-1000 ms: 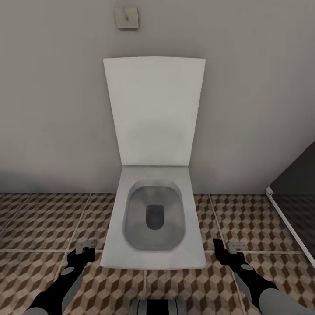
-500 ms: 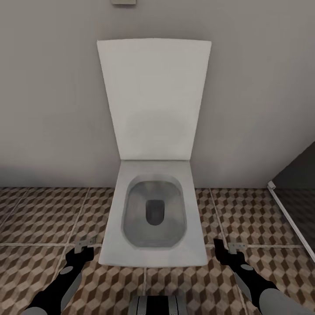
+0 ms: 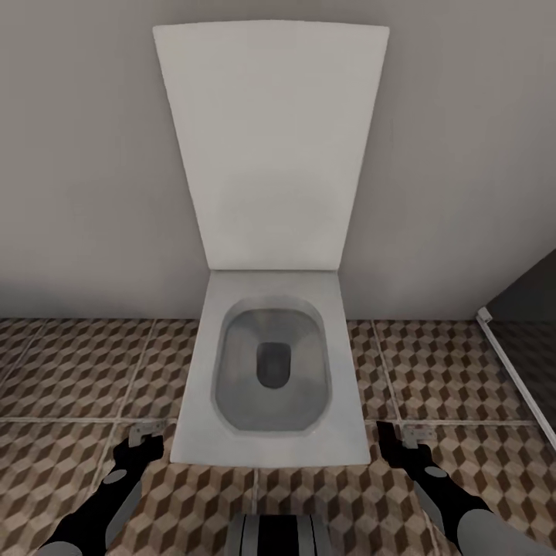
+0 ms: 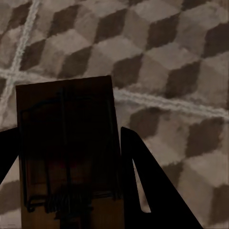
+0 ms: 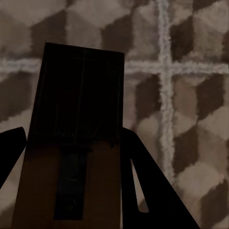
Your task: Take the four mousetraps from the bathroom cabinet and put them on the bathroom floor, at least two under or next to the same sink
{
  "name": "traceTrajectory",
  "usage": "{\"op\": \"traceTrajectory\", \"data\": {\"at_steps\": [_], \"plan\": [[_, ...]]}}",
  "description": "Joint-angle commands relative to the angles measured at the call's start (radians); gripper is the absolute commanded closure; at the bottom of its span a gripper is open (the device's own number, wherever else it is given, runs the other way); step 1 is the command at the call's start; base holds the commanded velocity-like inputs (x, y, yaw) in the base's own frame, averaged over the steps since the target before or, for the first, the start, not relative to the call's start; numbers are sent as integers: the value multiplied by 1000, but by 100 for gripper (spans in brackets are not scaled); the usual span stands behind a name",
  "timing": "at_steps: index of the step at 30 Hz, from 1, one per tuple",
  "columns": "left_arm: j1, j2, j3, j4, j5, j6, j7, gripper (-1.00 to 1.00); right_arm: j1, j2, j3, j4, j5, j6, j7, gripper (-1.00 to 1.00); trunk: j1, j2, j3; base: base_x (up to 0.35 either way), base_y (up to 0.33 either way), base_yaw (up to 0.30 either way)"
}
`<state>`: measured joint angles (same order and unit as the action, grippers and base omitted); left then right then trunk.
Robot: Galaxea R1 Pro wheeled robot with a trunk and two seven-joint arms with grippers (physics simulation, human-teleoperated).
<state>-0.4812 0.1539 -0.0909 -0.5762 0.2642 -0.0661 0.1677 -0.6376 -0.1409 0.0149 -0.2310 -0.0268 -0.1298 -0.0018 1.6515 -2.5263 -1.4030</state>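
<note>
Left tool (image 3: 140, 437) grips one mousetrap (image 4: 67, 152) between closed fingers; right tool (image 3: 409, 437) likewise grips a second mousetrap (image 5: 76, 143). Both hang above the bathroom floor (image 3: 69, 386). Beyond stands the open toilet (image 3: 270, 371) against the wall (image 3: 77, 154).

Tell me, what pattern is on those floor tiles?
The floor tiles carry a brown, beige and white 3D-cube pattern with pale grout lines, clearest in the head view.

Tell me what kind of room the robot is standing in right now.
A bathroom, most likely. A white toilet with its lid raised stands against a plain grey wall, on the cube-patterned tiled floor. At the right edge there is what may be a shower screen's frame.
</note>
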Motion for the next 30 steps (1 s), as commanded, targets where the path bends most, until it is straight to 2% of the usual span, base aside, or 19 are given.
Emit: {"op": "traceTrajectory", "data": {"at_steps": [1,4,8,28,30], "plan": [[0,2,5,-1,6,-4,10,100,0,0,2,1,-3,-3,0,100,0,0,-5,0,0,0],[-1,2,53,-2,7,-4,7,100,0,0,2,1,-2,-4,2,100,0,0,-5,0,0,0],[-1,1,72,-2,7,-3,3,100,0,0,2,1,-2,-4,3,100,0,0,-5,0,0,0],[-1,-6,77,-1,1,-3,1,100,0,0,3,0,-1,-30,5,100,0,0,-5,0,0,0],[-1,-5,77,-1,1,-3,1,100,0,0,3,1,0,-30,5,100,1,-1,-12,0,0,0]]}}
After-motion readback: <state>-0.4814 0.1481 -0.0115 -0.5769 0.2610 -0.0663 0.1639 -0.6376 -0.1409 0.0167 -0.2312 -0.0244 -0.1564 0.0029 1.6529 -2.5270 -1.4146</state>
